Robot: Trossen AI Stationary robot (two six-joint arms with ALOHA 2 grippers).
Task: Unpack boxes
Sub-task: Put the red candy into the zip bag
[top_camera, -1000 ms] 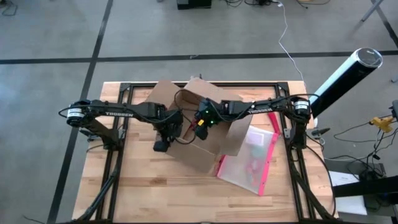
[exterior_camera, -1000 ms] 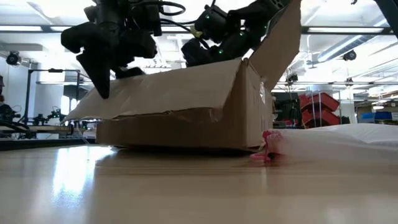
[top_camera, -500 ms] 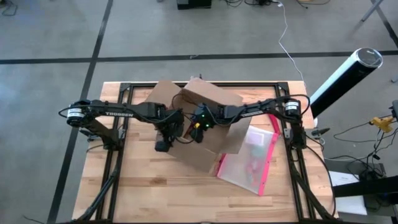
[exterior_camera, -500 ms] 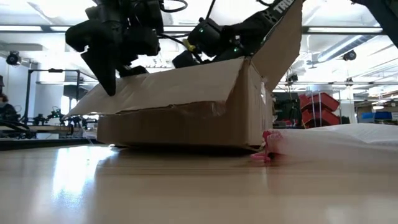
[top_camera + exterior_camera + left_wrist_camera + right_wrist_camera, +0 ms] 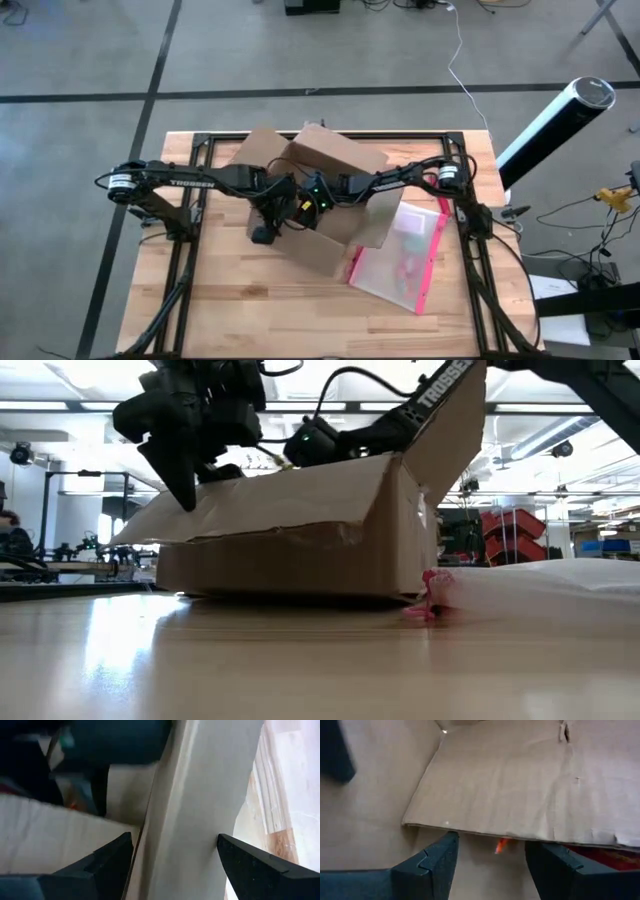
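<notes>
While the table (image 5: 300, 660) lies bare and glossy in the low view's foreground, the brown corrugated box (image 5: 335, 225) sits at its middle, flaps up, one front flap sagging outward with a creased, ragged edge. Just beside its right corner, touching it, lies a translucent pouch (image 5: 405, 260) with a pink edge, soft and flat. The left hand (image 5: 175, 855) hangs at the box's left side with fingers spread, straddling a pale cardboard flap edge without pinching it. The right hand (image 5: 490, 855) reaches down into the box opening, fingers likewise spread, nothing between them; ahead of it are an inner flap and a small orange item (image 5: 501, 845) showing beneath it, with something red at the edge. Risk, as judged: both hands work close together over one opening, so a collision or snagged cable is plausible. The flap between the left fingers is thin and springy; it could slip free and fold back over the contents. The light box may also slide on the smooth wood if the right hand drags against the inner flap.
</notes>
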